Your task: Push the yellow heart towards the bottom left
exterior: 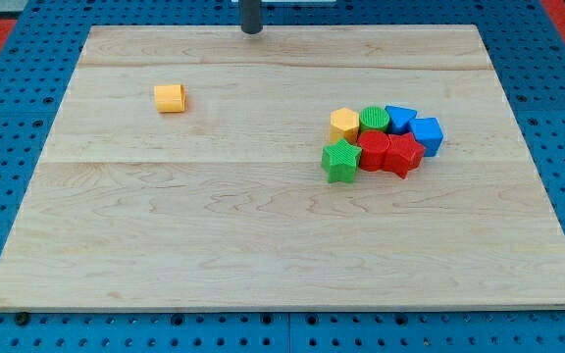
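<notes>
A yellow heart [170, 98] lies alone in the upper left part of the wooden board [214, 226]. My tip [251, 29] is at the view's top edge, just above the board's top edge, up and to the right of the yellow heart and well apart from it. A second yellow block [343, 125], with a hexagon-like shape, sits at the left of a cluster at the right.
The cluster right of centre holds a green round block [374, 120], a green star [340, 162], two red blocks [373, 150] [402, 154] and two blue blocks [399, 118] [427, 134], packed touching. A blue pegboard [8, 118] surrounds the board.
</notes>
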Robot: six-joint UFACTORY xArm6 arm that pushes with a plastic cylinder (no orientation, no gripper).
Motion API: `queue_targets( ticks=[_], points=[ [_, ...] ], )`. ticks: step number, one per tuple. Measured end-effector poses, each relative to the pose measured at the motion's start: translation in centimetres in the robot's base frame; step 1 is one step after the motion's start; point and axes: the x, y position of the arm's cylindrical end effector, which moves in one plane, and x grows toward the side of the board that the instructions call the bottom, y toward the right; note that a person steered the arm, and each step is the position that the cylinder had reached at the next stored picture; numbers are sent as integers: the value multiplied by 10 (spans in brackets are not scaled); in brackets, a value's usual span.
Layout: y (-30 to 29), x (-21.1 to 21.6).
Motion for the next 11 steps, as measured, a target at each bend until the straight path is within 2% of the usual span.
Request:
queue_targets(
  ticks=[2, 3, 4, 5, 6, 8, 9, 10, 11],
  points=[
    [-41, 91],
    [-62, 123],
    [-64, 115],
    [-112, 133],
    [-153, 170],
    [-151, 245],
    [-152, 244],
    [-160, 220],
    [-160, 256]
  ],
)
